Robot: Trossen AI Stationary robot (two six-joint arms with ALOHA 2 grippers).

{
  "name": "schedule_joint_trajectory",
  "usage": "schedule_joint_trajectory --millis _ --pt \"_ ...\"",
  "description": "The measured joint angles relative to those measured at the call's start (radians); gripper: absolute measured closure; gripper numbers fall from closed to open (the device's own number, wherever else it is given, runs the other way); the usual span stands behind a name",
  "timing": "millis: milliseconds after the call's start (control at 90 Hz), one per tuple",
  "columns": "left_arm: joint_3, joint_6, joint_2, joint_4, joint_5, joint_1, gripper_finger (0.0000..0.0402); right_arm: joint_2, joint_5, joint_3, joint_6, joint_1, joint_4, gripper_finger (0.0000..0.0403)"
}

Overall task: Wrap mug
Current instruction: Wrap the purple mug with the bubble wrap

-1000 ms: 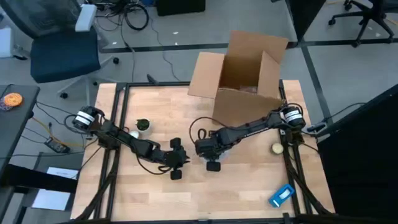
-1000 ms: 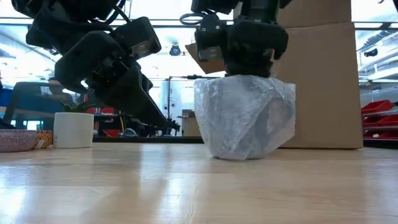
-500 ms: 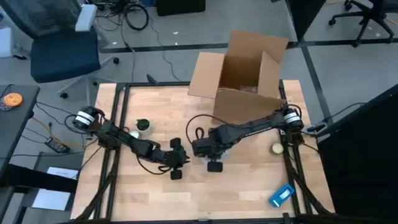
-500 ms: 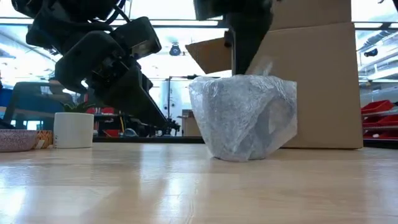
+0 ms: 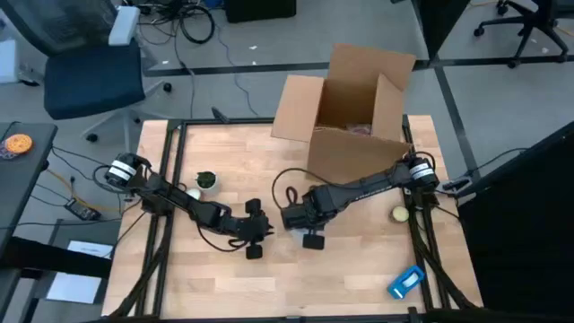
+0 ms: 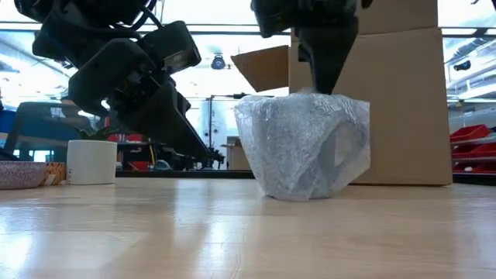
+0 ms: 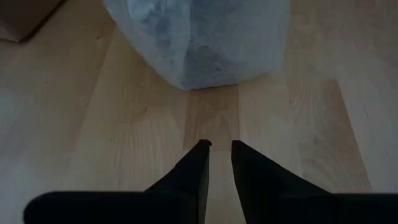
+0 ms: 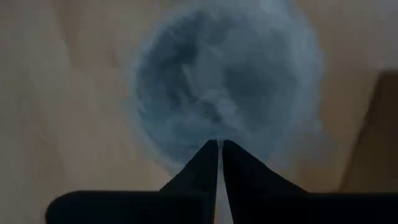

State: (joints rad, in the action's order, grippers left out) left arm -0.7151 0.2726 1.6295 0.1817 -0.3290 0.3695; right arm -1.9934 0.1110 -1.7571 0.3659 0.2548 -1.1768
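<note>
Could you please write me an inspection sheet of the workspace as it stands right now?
Surface: light wooden table.
Job's things: mug bundled in clear bubble wrap, upright at mid-table.
Clutter: open cardboard box; small white plant pot; blue packet; small pale round object.
Grippers: right gripper shut, directly above the wrap; left gripper nearly shut, short of it.
Cables: black loop at right arm.
Surroundings: blue office chair.
</note>
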Motion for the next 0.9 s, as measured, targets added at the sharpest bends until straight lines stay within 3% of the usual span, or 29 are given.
schedule_joint_trajectory --millis 411,500,656,900 --pt "0.0 -0.003 0.0 0.009 0.0 0.0 0.0349 0.003 -0.01 0.244 -0.072 -0.046 0.374 0.0403" --pt "0.0 -0.004 0.0 0.009 0.0 0.0 0.0349 0.006 -0.026 0.268 -0.072 -0.047 0.384 0.0403" --pt "0.0 -0.005 0.0 0.009 0.0 0.0 0.0349 -0.001 -0.028 0.217 -0.081 -0.036 0.324 0.0403" --pt "0.0 -0.006 0.0 0.007 0.0 0.0 0.0349 -0.003 0.008 0.008 -0.076 -0.009 0.104 0.0403"
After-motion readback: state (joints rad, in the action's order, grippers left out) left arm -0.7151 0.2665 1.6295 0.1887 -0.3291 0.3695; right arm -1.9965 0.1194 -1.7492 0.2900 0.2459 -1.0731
